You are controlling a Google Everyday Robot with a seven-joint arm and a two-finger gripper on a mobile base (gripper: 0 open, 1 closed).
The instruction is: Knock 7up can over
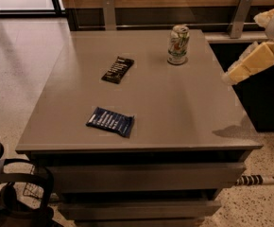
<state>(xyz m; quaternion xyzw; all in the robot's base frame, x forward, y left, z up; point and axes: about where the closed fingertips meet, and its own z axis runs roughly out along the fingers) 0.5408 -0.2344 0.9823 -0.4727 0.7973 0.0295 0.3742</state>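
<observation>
Silvery can (178, 44) upright; claw (232, 74) perhaps rightward

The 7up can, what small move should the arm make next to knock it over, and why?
Probably swing the gripper in toward the can: it stands upright near the far edge of the table, and the gripper hangs beyond the right edge.

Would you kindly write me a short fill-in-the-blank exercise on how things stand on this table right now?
1. The 7up can stands ___ on the table.
2. The gripper hovers by the table's ___ edge in the camera view, not touching the can.
3. The near wrapper is ___ in colour.
4. The black wrapper lies to the can's ___ in the camera view.
Missing words: upright; right; blue; left.
</observation>
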